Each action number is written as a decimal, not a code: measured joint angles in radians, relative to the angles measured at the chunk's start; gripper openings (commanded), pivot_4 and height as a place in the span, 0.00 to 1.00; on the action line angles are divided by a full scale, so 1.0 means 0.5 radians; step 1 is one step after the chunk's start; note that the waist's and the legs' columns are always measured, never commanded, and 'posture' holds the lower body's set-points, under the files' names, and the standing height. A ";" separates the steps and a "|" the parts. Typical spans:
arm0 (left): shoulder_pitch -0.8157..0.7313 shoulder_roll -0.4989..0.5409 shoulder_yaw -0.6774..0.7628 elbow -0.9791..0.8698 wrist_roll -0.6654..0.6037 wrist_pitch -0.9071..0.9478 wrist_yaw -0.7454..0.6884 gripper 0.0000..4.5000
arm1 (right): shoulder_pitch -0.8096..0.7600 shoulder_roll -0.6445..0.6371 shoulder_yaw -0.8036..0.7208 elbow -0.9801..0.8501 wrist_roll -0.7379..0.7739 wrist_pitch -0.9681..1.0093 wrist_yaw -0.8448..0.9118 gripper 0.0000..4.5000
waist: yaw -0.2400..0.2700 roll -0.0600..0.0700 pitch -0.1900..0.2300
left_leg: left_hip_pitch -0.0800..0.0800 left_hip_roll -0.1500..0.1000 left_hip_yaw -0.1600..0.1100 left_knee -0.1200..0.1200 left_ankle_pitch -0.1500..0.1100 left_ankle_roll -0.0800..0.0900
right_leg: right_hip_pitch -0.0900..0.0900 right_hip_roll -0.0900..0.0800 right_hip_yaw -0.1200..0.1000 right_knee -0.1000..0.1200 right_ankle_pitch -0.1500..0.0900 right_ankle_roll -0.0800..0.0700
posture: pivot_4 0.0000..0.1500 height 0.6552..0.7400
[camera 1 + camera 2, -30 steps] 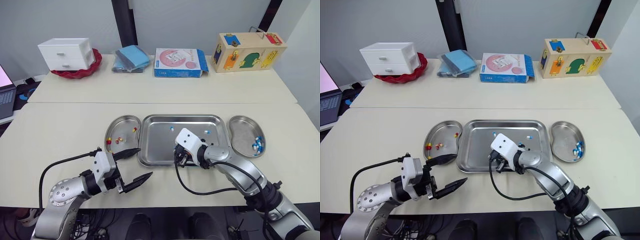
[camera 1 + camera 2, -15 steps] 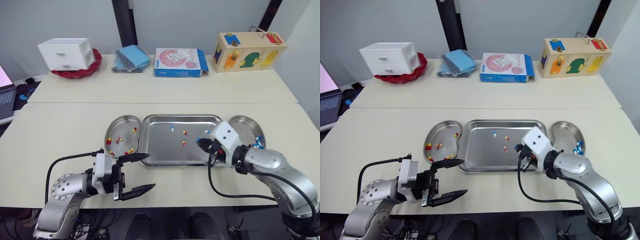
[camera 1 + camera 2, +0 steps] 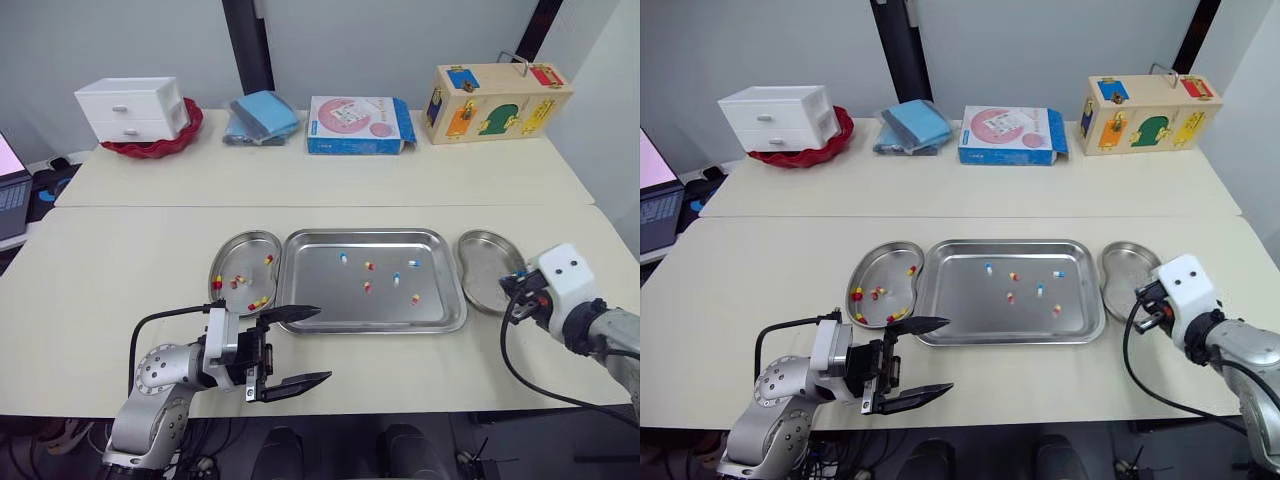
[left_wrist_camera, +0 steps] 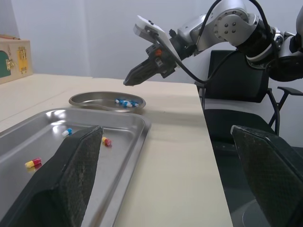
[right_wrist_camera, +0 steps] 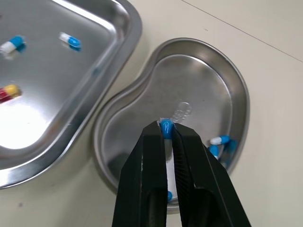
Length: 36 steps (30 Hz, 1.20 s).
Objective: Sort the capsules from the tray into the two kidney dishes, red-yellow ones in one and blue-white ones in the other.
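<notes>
Down at the near left edge of the surface (image 3: 120,260), the left tool (image 3: 323,344) hangs with its two black fingers spread wide and nothing between them, just in front of the tray's near left corner. Behind it, the left kidney dish (image 3: 246,248) holds a handful of red-yellow capsules (image 3: 260,302). Just beside that dish, in the middle, the tray (image 3: 330,300) carries a thin scatter: loose red-yellow ones (image 3: 369,266) mixed with loose blue-white ones (image 3: 343,257), all lying apart from each other. Right of the tray sits the right kidney dish (image 5: 208,90), with several sorted blue-white capsules (image 5: 220,140) gathered along one side. Over this dish hangs the right tool (image 5: 165,137), fingers pinched tight on a blue-white capsule (image 5: 165,126) held above the dish floor
</notes>
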 measured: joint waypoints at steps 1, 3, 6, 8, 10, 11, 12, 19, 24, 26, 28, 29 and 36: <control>-0.003 -0.007 -0.004 0.000 0.000 -0.001 0.000 1.00 | -0.003 -0.001 0.000 0.015 -0.004 -0.008 -0.007 0.08 | 0.000 0.000 0.000 | 0.000 0.000 0.000 0.000 0.000 0.000 | 0.000 0.000 0.000 0.000 0.000 0.000 | 1.00 0.62; -0.005 -0.015 -0.010 0.000 0.000 -0.003 0.003 1.00 | -0.007 -0.001 0.001 0.060 -0.022 -0.040 -0.029 0.19 | 0.000 0.000 0.000 | 0.000 0.000 0.000 0.000 0.000 0.000 | 0.000 0.000 0.000 0.000 0.000 0.000 | 1.00 0.62; -0.006 -0.026 -0.010 0.000 0.001 -0.007 0.019 1.00 | -0.023 -0.001 0.000 0.092 -0.023 -0.065 -0.040 0.36 | 0.000 0.000 0.000 | 0.000 0.000 0.000 0.000 0.000 0.000 | 0.000 0.000 0.000 0.000 0.000 0.000 | 1.00 0.62; -0.005 -0.029 -0.010 0.000 0.002 -0.007 0.029 1.00 | -0.026 -0.001 0.000 0.092 -0.022 -0.077 -0.041 0.47 | 0.000 0.000 0.000 | 0.000 0.000 0.000 0.000 0.000 0.000 | 0.000 0.000 0.000 0.000 0.000 0.000 | 1.00 0.62; 0.000 -0.031 -0.010 0.000 0.002 -0.008 0.043 1.00 | -0.027 -0.001 0.000 0.092 -0.020 -0.079 -0.041 0.61 | 0.000 0.000 0.000 | 0.000 0.000 0.000 0.000 0.000 0.000 | 0.000 0.000 0.000 0.000 0.000 0.000 | 1.00 0.62; 0.002 -0.034 -0.010 0.000 0.003 -0.008 0.051 1.00 | -0.028 -0.001 0.000 0.092 -0.019 -0.081 -0.041 0.66 | 0.000 0.000 0.000 | 0.000 0.000 0.000 0.000 0.000 0.000 | 0.000 0.000 0.000 0.000 0.000 0.000 | 1.00 0.62; 0.009 -0.038 -0.009 -0.001 0.004 -0.008 0.073 1.00 | -0.028 0.000 0.000 0.092 -0.019 -0.087 -0.040 0.72 | 0.000 0.000 0.000 | 0.000 0.000 0.000 0.000 0.000 0.000 | 0.000 0.000 0.000 0.000 0.000 0.000 | 1.00 0.62; 0.142 0.033 0.101 -0.076 0.092 0.104 0.392 1.00 | 0.146 -0.019 -0.032 0.017 -0.009 -0.361 0.088 0.99 | 0.000 -0.001 0.001 | 0.000 0.000 -0.001 -0.001 0.000 0.000 | 0.000 0.000 -0.001 0.000 0.000 0.000 | 1.00 0.62; 0.466 0.335 0.458 -0.158 0.153 0.411 0.672 1.00 | 0.651 -0.028 -0.172 -0.009 -0.001 -0.998 0.474 0.99 | 0.000 -0.002 0.002 | 0.002 0.001 0.000 -0.001 -0.001 0.002 | 0.002 0.000 0.000 -0.001 -0.002 0.001 | 1.00 0.62; 0.541 0.400 0.579 -0.156 0.171 0.467 0.712 1.00 | 0.800 -0.056 -0.238 0.046 -0.002 -1.200 0.632 0.99 | 0.000 -0.002 0.002 | 0.003 0.000 0.001 0.000 -0.001 0.002 | 0.003 -0.001 0.000 -0.001 -0.002 0.001 | 1.00 0.62; 0.631 0.480 0.723 -0.110 0.176 0.494 0.712 1.00 | 0.933 -0.107 -0.316 0.131 -0.004 -1.369 0.781 0.99 | 0.001 -0.004 0.003 | 0.004 0.001 0.001 0.000 -0.001 0.002 | 0.004 -0.001 0.000 -0.001 -0.003 -0.001 | 1.00 0.62; 0.684 0.520 0.801 -0.060 0.176 0.498 0.689 1.00 | 0.969 -0.114 -0.354 0.186 0.000 -1.428 0.844 0.99 | 0.001 -0.005 0.003 | 0.005 0.001 0.001 0.000 -0.001 0.002 | 0.004 -0.001 -0.001 -0.001 -0.004 -0.002 | 1.00 0.62; 0.979 0.612 1.059 0.156 0.220 0.499 0.541 1.00 | 1.027 -0.153 -0.445 0.559 0.061 -1.560 1.068 0.99 | -0.001 -0.008 0.005 | 0.006 0.001 0.003 -0.001 -0.002 0.002 | 0.004 -0.001 0.000 -0.001 -0.006 -0.005 | 1.00 0.62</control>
